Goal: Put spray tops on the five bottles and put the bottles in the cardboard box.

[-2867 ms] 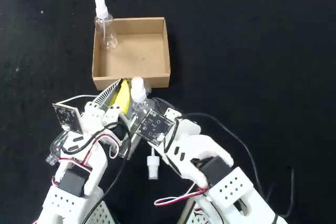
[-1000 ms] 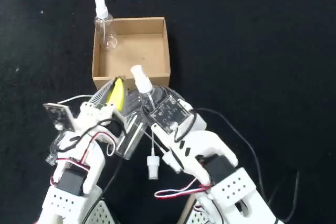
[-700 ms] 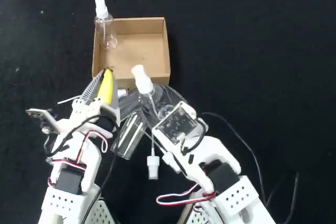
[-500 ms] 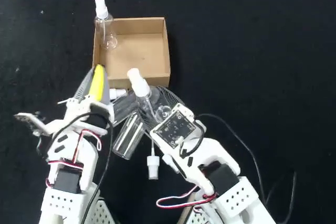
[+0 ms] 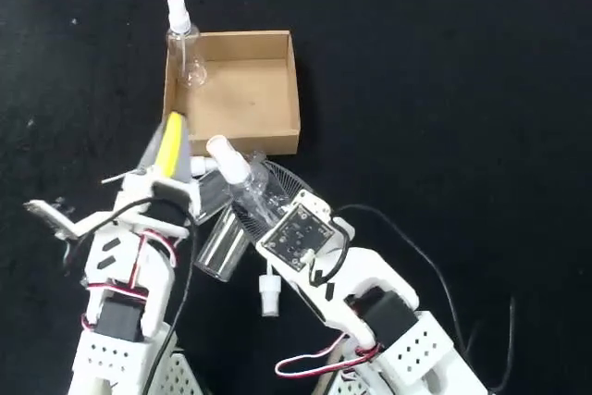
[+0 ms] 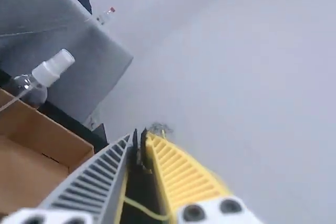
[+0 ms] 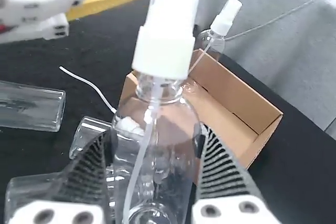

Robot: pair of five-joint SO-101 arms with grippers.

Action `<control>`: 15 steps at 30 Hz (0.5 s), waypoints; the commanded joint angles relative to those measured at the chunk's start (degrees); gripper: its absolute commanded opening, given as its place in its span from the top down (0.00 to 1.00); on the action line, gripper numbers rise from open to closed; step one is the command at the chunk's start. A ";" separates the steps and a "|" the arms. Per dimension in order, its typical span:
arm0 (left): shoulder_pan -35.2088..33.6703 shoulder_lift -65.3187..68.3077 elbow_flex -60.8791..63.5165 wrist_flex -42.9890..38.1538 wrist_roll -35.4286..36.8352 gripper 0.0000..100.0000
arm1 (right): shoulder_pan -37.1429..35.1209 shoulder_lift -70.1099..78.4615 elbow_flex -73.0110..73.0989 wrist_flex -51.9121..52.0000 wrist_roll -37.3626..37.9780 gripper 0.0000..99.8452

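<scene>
Our right gripper [image 7: 153,140] clamps a clear plastic bottle with white spray top [image 7: 157,108], the brown cardboard box [image 5: 294,80] just ahead of it. Our left gripper [image 6: 139,135] is closed and empty. One capped bottle [image 5: 185,53] stands boxed; we judge most work remains.

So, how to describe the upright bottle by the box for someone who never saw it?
Find the cardboard box on the black table. At its far left corner stands a clear bottle, upright with a white spray top; the other capped bottle is tilted in the right gripper.
</scene>
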 commanded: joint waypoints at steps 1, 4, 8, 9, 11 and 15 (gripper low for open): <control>4.97 -0.88 -0.22 3.16 -5.27 0.97 | -0.97 -1.71 -0.13 0.97 1.32 0.97; 4.97 -0.88 -0.84 5.27 -5.71 0.97 | -1.05 -1.63 -0.48 1.67 2.11 0.97; 5.49 -0.88 -1.45 6.07 -10.02 0.97 | -2.46 -1.63 -0.48 2.90 5.54 0.97; 5.93 -0.88 -1.54 6.07 -11.08 0.97 | -2.64 -1.63 -0.48 2.99 5.89 0.97; 7.34 -0.88 -1.63 6.07 -12.92 0.97 | -2.64 -1.63 -0.66 3.78 6.68 0.97; 9.19 -0.97 -1.80 6.07 -16.62 0.97 | -2.55 -1.54 -2.33 6.33 7.38 0.97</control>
